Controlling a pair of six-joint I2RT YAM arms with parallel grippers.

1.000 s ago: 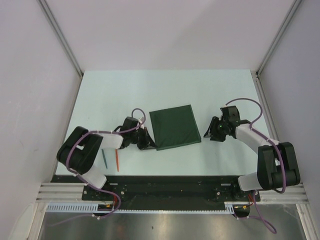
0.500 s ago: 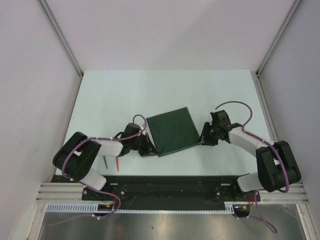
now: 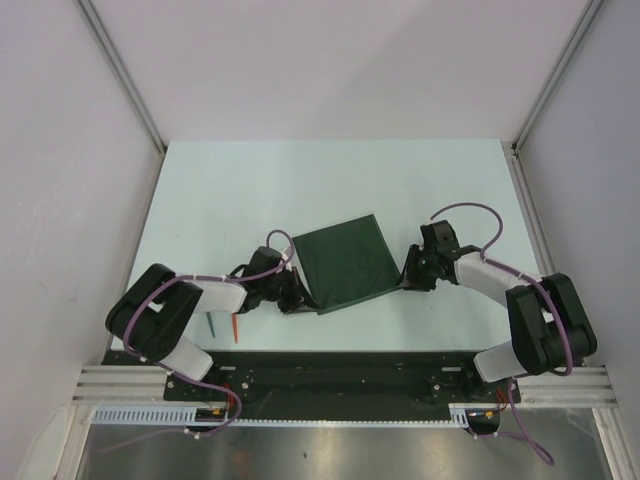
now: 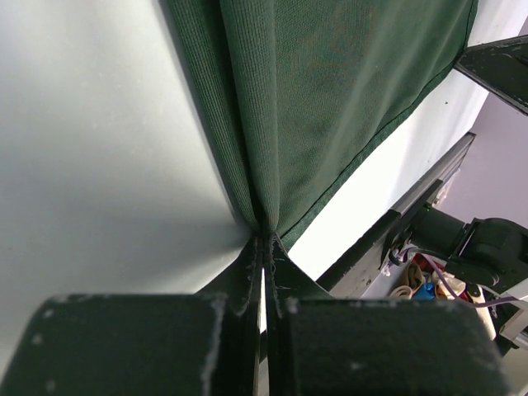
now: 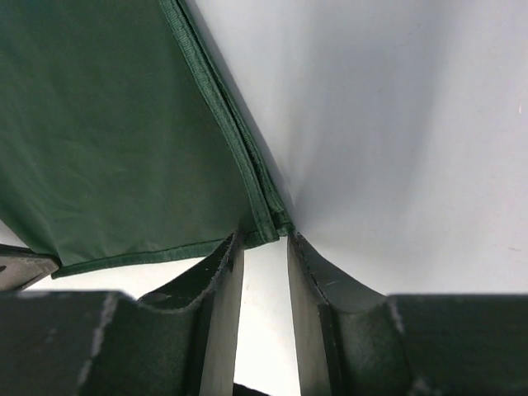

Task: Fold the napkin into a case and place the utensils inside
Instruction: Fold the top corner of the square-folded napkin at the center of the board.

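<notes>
Napkin (image 3: 345, 262) lies flat mid-counter (image 3: 250, 190), turned a little off square. No fold in it, so no case yet.

Left pincer (image 4: 262, 235): pressed together on the napkin's 7 o'clock corner, with the cloth puckering up into the tips.

Right pincer (image 5: 264, 243): partly spread and straddling the 4 o'clock corner. The hemmed corner sits right at the mouth with a gap showing between the tips, so it isn't clamped.

Utensils are on the counter off the napkin's 8 o'clock, beside the left arm. The orange-red one (image 3: 234, 328) and the teal one (image 3: 211, 325) are close together and apart from the cloth.

Handling, my read:
- Thin, limp, light cloth. It will sag and drag between grip points, with no stiffness to push against.
- Take it by the corners on the double-stitched hem, which is the thickest bite and least likely to slip out.
- Lift both corners evenly or the fold line will skew.
- The counter looks smooth, so the free half may slide rather than stay put.
- Utensils are thin and light. They will skate or roll if nudged, so pinch them mid-shaft.
</notes>
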